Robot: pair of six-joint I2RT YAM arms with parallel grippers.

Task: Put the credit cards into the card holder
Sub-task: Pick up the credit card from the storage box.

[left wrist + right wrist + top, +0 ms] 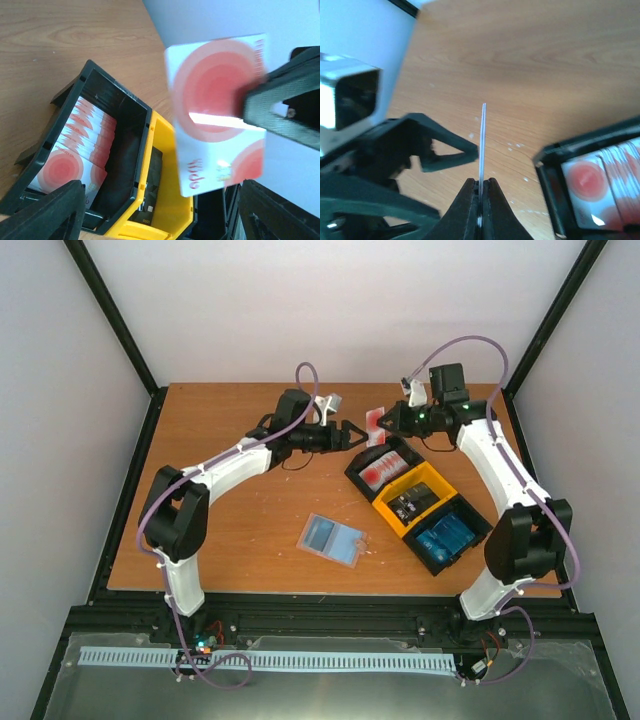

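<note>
Right fingers pinch thin red-and-white plastic card edge-on, long axis up-frame | left fingers spread, just beside card, facing it | open pale see-through card holder flat on worktop, mid-frame, below both

A tray with three compartments, black, yellow and black, lies on the wooden table. Its far end is just under the jaws of the right gripper, and it runs from them toward the near edge. The yellow compartment holds dark items that are unclear.
</note>
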